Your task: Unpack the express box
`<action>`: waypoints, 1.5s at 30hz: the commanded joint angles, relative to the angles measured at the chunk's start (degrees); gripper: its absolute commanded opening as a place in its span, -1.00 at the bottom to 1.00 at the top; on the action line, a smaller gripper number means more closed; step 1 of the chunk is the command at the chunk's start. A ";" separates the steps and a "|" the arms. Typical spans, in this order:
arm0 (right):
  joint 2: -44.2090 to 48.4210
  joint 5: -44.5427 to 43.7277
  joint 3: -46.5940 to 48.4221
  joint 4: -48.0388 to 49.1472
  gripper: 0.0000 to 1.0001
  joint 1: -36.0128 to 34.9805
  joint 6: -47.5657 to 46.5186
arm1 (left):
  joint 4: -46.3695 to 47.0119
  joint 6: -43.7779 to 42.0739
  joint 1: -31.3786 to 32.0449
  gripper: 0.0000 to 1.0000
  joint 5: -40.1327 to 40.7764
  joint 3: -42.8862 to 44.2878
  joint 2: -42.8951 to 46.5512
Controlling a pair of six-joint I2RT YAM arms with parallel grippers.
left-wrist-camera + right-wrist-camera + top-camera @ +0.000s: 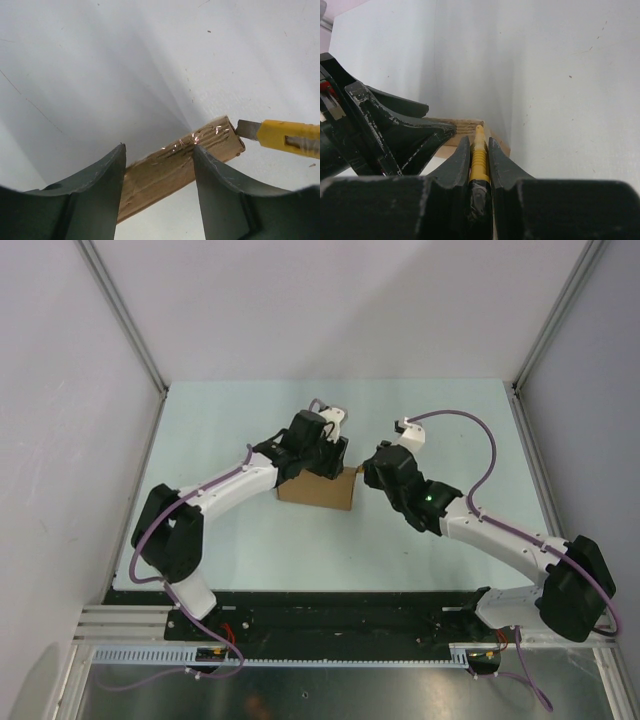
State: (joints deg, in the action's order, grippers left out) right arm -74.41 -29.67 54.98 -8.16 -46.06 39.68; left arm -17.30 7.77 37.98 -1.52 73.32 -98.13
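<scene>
Between the two fingers of the left gripper (159, 150), which stand apart, runs the top edge of the express box (170, 160). The cardboard passes beneath both fingertips and sticks out beyond the one nearer the knife (287, 139), so nothing is pinched between them. My reading is that this hand sits over the box to steady it on the table (300, 550) (whether the pads actually press on it, I cannot tell). Just past that fingertip, at the box's exposed corner, sits the knife's steel blade. The right gripper (479, 142) is clamped tight on the yellow handle, which lies straight out between its fingers, tip aimed at the cardboard ahead. Held in line like that, the blade can probably be drawn along the seam to free the flap; the box looks closed.
</scene>
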 commanded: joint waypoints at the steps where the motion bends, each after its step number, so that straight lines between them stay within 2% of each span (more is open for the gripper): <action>1: 2.34 2.95 2.50 -6.16 -1.00 -2.89 2.77 | -13.11 1.55 0.52 0.17 5.47 -4.32 -7.43; 14: 4.97 -0.99 3.47 -10.20 -1.00 -3.60 3.65 | -12.94 1.37 0.61 0.15 5.83 -5.38 -5.85; 22: 6.65 -3.11 3.73 -7.84 -1.00 1.85 -0.38 | -12.67 -0.38 0.61 0.14 2.67 -5.99 0.30; 27: 4.20 -0.22 3.64 -7.13 -1.00 3.35 -2.15 | -12.41 -1.09 0.78 0.17 5.21 -5.12 2.76; 30: 1.56 4.08 3.38 -6.87 -1.00 4.66 -4.34 | -12.50 0.40 0.70 0.30 6.26 -3.45 3.99; 32: 0.33 11.01 2.85 -4.76 -1.00 5.89 -6.71 | -12.58 1.89 0.61 0.48 8.19 -2.92 4.87; 36: -4.85 24.29 1.80 0.07 -1.00 8.70 -9.09 | -13.80 5.58 -0.44 0.64 13.11 -4.58 7.77; 38: -6.70 28.96 1.80 2.53 -1.00 9.06 -9.79 | -15.04 9.69 -2.98 0.64 13.39 -5.99 9.70; 43: -10.22 33.09 1.88 7.45 -1.00 10.03 -9.54 | -18.03 15.52 -10.45 0.43 7.59 -14.33 15.32; 45: -11.19 35.20 1.80 10.33 -1.00 10.29 -9.62 | -20.13 17.71 -10.64 0.39 7.49 -17.31 17.96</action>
State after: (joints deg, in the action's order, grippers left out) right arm -84.42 -1.52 56.36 -6.57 -36.51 31.27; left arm -32.32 18.26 29.45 7.44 61.14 -85.38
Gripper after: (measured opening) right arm 0.155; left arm 0.716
